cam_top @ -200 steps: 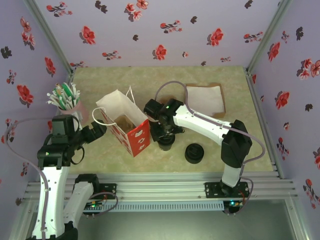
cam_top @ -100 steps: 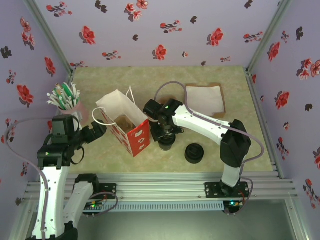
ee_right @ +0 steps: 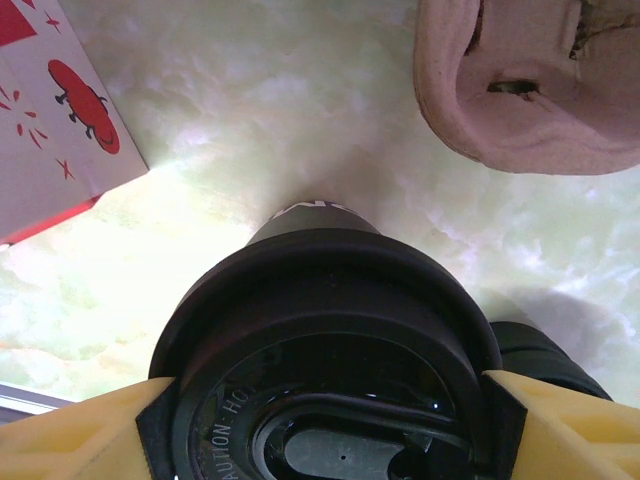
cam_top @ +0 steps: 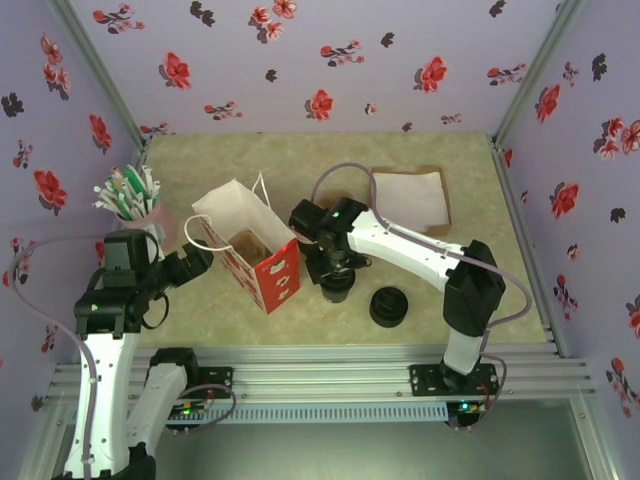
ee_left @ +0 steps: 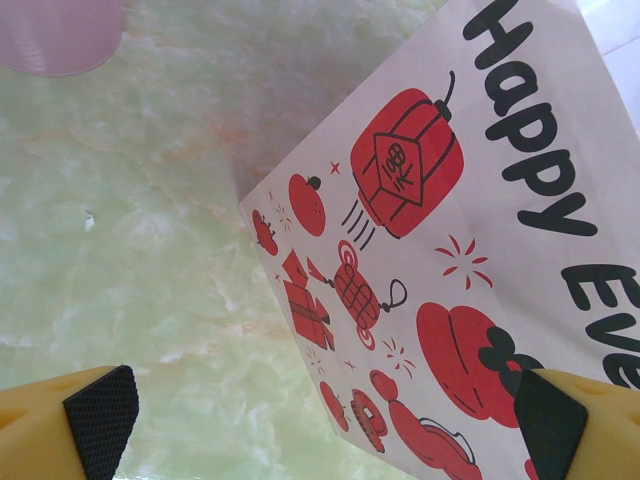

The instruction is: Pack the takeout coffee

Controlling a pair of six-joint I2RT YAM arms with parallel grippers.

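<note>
the takeout coffee [ee_right: 310,220] is standing upright on the table [ee_right: 250,110], just right of the open paper bag [cam_top: 250,255]. the right gripper [ee_right: 330,425] is straddling its black lid [ee_right: 320,330], with the pads [ee_right: 158,420] seemingly pressing the rim on both sides. squeezing gently and lifting straight up before crossing the bag's edge is looking wise, since the lid could pop. the left gripper [ee_left: 320,420] is hovering at the bag's printed side, jaws wide apart.
</note>
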